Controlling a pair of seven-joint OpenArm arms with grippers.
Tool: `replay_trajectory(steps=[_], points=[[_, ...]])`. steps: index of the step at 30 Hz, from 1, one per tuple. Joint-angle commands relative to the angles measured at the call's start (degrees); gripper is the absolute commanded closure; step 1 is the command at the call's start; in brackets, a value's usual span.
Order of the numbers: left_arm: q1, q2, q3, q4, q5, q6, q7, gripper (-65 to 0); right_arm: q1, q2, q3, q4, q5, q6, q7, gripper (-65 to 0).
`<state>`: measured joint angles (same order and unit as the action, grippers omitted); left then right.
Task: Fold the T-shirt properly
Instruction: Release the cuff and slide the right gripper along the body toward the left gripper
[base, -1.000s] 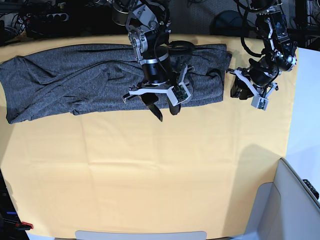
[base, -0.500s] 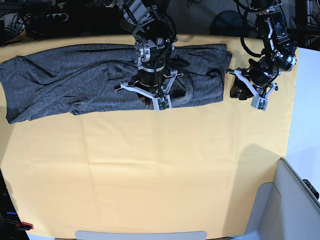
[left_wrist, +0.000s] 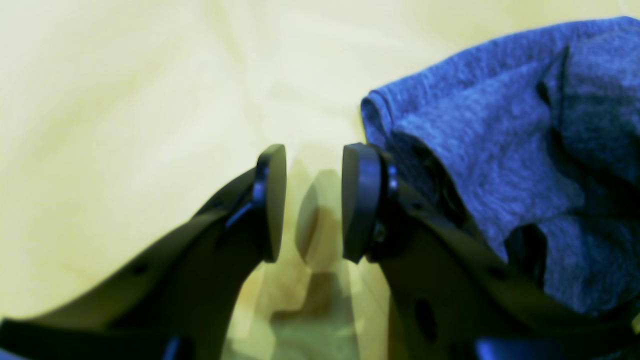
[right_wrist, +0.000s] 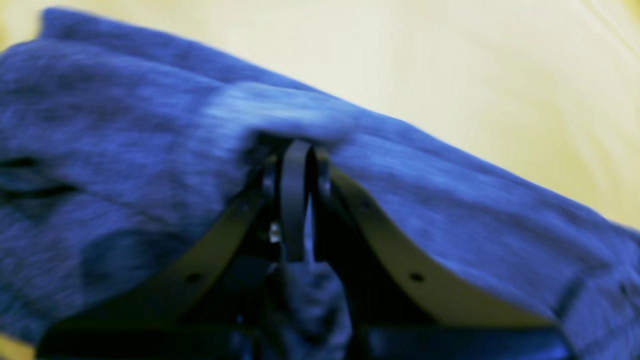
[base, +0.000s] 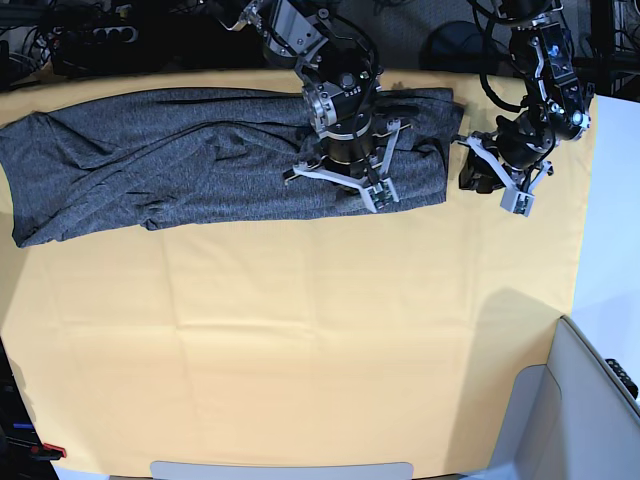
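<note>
The charcoal-grey T-shirt (base: 170, 160) lies as a long rumpled band along the back of the table, on the yellow tablecloth (base: 300, 340). My right gripper (base: 345, 185) stands over the shirt's right part, near its front edge. In the right wrist view, my right gripper (right_wrist: 296, 165) is shut with shirt fabric (right_wrist: 150, 150) bunched over the tips. My left gripper (base: 477, 178) sits just right of the shirt's right end. In the left wrist view, my left gripper (left_wrist: 314, 202) is open a little and empty over the cloth, with the shirt's edge (left_wrist: 500, 150) beside its right finger.
A grey and white bin (base: 580, 400) stands at the front right corner. The tablecloth ends near the right side, where a white surface (base: 612, 230) shows. Dark cables and gear (base: 100, 40) lie behind the table's back edge.
My right arm has moved right and back from the shirt's front edge, its open fingers have gone down and shut on the fabric. My left arm has barely moved.
</note>
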<state>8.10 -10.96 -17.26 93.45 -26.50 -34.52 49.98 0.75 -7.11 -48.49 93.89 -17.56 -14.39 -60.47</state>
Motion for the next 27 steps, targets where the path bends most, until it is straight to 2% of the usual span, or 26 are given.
replay_trajectory(steps=[1, 8, 11, 23, 27], points=[[-0.7, -0.6, -0.2, 0.9, -0.8, -0.2, -1.0, -18.7, 1.5, -1.9, -1.8, 0.1, 0.5, 0.0, 1.0, -0.6], [-0.7, -0.6, -0.2, 0.9, -0.8, -0.2, -1.0, -18.7, 6.6, -1.9, -12.3, -3.6, 10.6, 0.0, 0.9, -0.6], [-0.7, -0.7, -0.2, 0.9, -0.8, -0.2, -1.0, -18.7, 8.0, -1.9, -14.3, -3.3, 13.3, 0.0, 0.9, -0.6], [-0.7, -0.9, -0.2, 0.8, -0.8, -0.2, -1.0, -18.7, 8.3, -1.4, -13.7, -0.5, 12.9, -0.5, 0.9, -0.6], [-0.7, -1.0, -0.3, 0.8, -0.8, -0.2, -1.1, -18.7, 6.7, 0.0, -9.2, 6.6, 9.3, -0.6, 1.0, -0.6]])
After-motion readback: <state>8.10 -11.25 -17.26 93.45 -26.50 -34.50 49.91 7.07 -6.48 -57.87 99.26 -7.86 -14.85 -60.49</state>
